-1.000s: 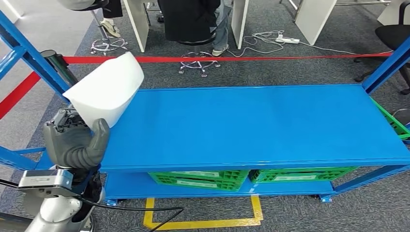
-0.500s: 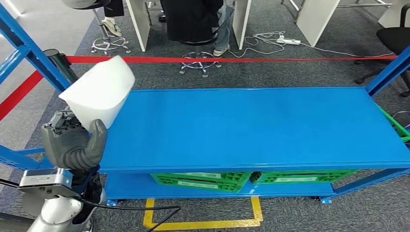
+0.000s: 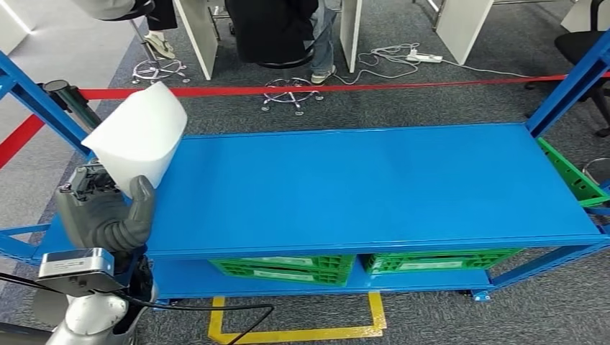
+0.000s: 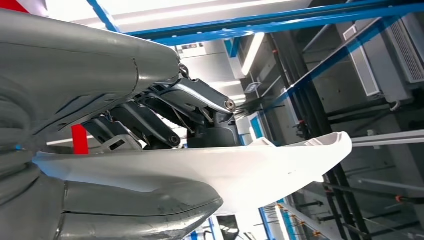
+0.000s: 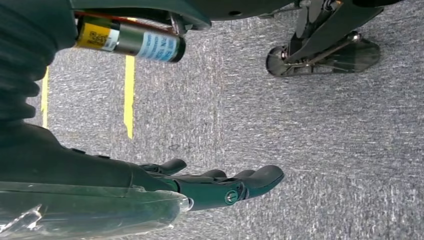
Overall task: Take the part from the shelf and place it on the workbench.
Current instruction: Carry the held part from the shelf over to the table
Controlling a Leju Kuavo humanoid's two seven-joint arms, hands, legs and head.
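Note:
A white curved plastic part (image 3: 139, 136) sticks up from my left hand (image 3: 104, 215), which grips its lower end beside the left end of the blue workbench top (image 3: 360, 187). In the left wrist view the thick grey thumb (image 4: 135, 215) and darker fingers (image 4: 150, 120) clamp the white part (image 4: 240, 170) between them. My right hand (image 5: 210, 185) hangs beside my body over the grey carpet, fingers stretched out and holding nothing.
Green crates (image 3: 288, 267) sit on the lower shelf under the bench top. Blue uprights (image 3: 39, 100) frame both ends. Red tape (image 3: 345, 88) runs behind the bench, with chairs, desk legs and a seated person (image 3: 277, 29) beyond. Yellow floor marking (image 3: 288, 332) lies in front.
The whole picture has shifted slightly, so the camera has moved. My left hand still holds the white part, now a little further left and lower in the picture.

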